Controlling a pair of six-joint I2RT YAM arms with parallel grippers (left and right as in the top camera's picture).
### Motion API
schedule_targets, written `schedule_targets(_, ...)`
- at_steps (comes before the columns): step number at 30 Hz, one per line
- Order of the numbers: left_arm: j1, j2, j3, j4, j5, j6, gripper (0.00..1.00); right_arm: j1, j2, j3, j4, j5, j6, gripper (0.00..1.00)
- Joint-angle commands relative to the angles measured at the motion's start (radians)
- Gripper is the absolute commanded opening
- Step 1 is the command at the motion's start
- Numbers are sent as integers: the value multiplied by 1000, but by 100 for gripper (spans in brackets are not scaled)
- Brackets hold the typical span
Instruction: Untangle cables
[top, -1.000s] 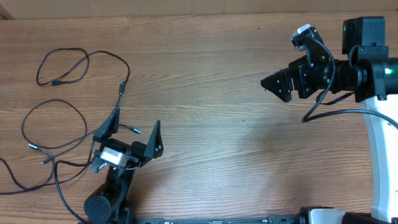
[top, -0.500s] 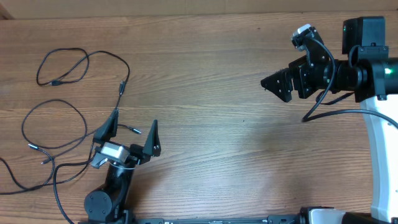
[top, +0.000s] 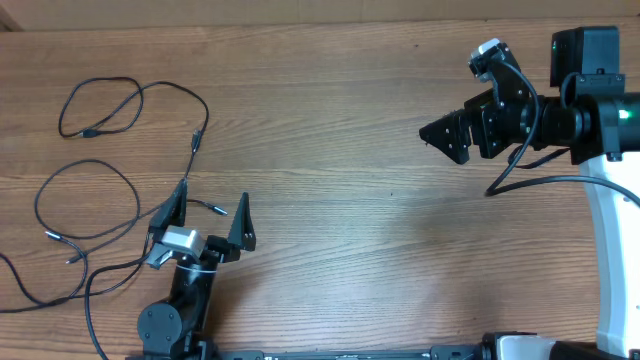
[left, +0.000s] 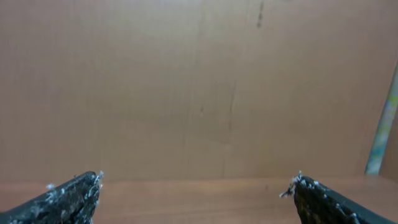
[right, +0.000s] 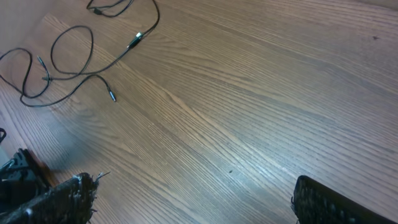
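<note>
Your cables (top: 197, 137) lie in loose loops on the left of the wooden surface (top: 340, 150), one plug (top: 220, 211) just beside your left arm (top: 185, 285), whose jaws stand released and empty. Your right arm (top: 560, 120) hangs well apart, jaws likewise released.

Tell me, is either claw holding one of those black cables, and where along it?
Nothing is held. The left gripper and right gripper both stand open and empty; the cables lie on the table.
</note>
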Motion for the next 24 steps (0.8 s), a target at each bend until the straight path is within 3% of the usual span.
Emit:
schedule_targets(1, 7, -45, -3, -35, -27, 5, 100, -1, -1, 6, 3, 0, -5, 100)
schedule_targets(24, 7, -303, -4, -412, -98, 4, 100, -1, -1, 6, 3, 0, -4, 100)
